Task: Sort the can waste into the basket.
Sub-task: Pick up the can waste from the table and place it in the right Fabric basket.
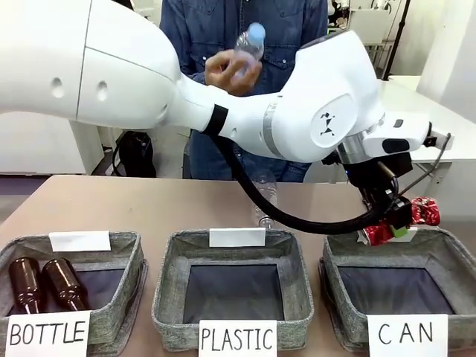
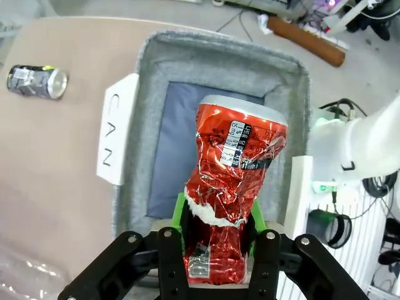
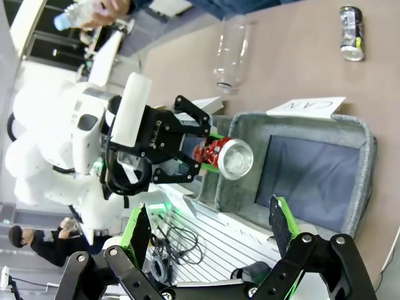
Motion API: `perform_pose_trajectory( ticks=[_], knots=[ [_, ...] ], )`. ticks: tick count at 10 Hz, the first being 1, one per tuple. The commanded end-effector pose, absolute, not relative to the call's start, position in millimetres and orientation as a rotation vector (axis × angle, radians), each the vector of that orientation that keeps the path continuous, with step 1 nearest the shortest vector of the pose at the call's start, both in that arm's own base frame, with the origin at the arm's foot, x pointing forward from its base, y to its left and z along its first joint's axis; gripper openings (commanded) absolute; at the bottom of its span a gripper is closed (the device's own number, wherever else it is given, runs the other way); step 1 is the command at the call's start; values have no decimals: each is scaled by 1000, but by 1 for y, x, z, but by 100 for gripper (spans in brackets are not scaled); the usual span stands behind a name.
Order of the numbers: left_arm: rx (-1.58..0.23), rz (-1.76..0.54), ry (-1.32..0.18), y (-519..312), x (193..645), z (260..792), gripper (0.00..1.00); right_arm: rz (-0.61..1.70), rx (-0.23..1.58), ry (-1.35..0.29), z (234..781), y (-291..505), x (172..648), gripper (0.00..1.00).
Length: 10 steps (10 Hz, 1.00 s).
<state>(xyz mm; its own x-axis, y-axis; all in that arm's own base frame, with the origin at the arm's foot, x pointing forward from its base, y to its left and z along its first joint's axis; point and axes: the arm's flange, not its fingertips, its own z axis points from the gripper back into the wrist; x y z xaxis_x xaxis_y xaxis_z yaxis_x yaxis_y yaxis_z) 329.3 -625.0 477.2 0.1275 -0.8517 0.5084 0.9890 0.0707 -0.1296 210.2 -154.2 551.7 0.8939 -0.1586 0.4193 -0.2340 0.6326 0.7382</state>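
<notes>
A crushed red can (image 1: pixel 425 212) (image 2: pixel 237 169) is clamped in my left gripper (image 1: pixel 394 219) (image 2: pixel 219 219), which is shut on its lower half. It hangs over the back edge of the grey basket (image 1: pixel 338 294) (image 2: pixel 219 47) signed "CAN". The black can with silver ends (image 2: pixel 36 81) (image 3: pixel 351 32) lies on its side on the table beyond that basket. My right gripper (image 3: pixel 210 222) is open and holds nothing; it hovers off the table's right side, facing the basket (image 3: pixel 359 187) and the red can (image 3: pixel 219 155).
The person at the far side holds a clear plastic bottle (image 1: pixel 249 41) in one hand. Another clear bottle (image 3: pixel 231 56) lies on the table behind the middle basket (image 1: pixel 169 294) signed "PLASTIC". Two brown bottles (image 1: pixel 44 282) lie in the left basket signed "BOTTLE".
</notes>
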Motion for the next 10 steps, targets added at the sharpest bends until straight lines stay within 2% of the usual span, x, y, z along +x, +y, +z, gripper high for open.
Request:
perform_pose_trajectory(
  ticks=[1, 7, 8, 10],
  knots=[
    [-476, -1409, -323, -633, 329, 489, 99, 20, 915, -488, 554, -154, 213, 100],
    [-487, -1402, -330, -621, 323, 502, 100, 20, 915, -488, 554, -154, 213, 100],
    [-450, -1428, -278, -586, 312, 526, 100, 44, 894, -479, 552, -154, 211, 100],
    [-337, -1362, -292, -482, 277, 581, 100, 60, 921, -473, 553, -132, 229, 100]
  ],
)
